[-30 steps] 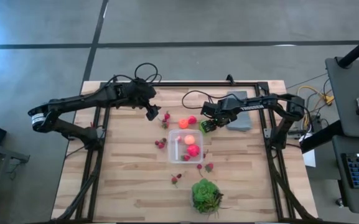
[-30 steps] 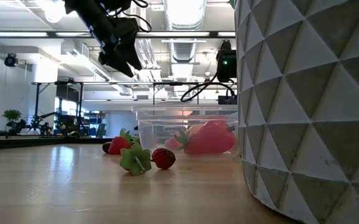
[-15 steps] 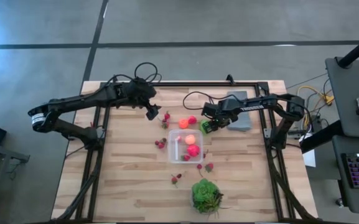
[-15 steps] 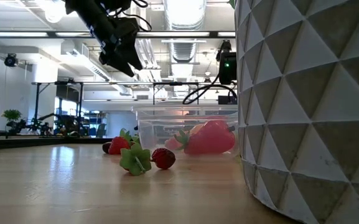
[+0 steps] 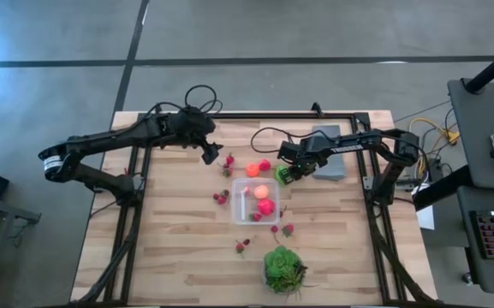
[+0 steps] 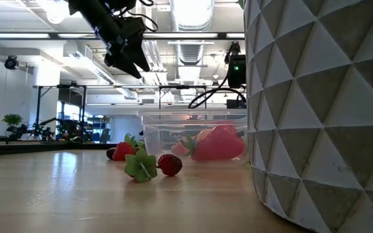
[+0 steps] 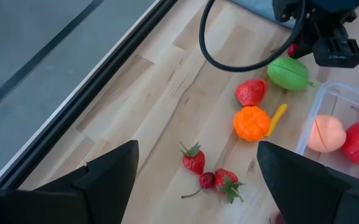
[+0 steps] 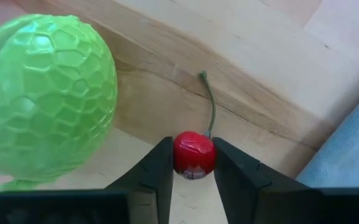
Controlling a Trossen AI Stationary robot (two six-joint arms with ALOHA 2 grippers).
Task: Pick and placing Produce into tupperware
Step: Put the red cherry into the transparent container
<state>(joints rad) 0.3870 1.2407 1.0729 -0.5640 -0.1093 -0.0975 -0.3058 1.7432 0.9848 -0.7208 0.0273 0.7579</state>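
Note:
The clear tupperware (image 5: 255, 201) sits mid-table with pink, red and orange Produce inside. More Produce lies around it: a lime-green fruit (image 8: 45, 93), an orange piece (image 7: 252, 123), strawberries (image 7: 193, 160) and a red cherry (image 8: 194, 155). My right gripper (image 5: 286, 173) is down at the table beyond the tupperware's far right corner, beside the green fruit, and is shut on the cherry. My left gripper (image 5: 208, 156) hangs open above the table, far left of the tupperware, holding nothing. My right gripper pinches the cherry's round body (image 8: 194, 163) between its two fingertips (image 8: 160, 168), one on each side. The fingers come from above, pointing down. The cherry's stem (image 8: 210, 99) sticks out beyond the fingers. Whether the cherry is on the wood, I cannot tell.
A flat grey slab (image 5: 330, 162) lies just right of my right gripper. A green plant (image 5: 282, 268) in a white faceted pot (image 6: 322, 103) stands near the front edge. Small berries (image 5: 221, 198) lie left of the tupperware. A black frame (image 5: 255, 115) runs along the far edge.

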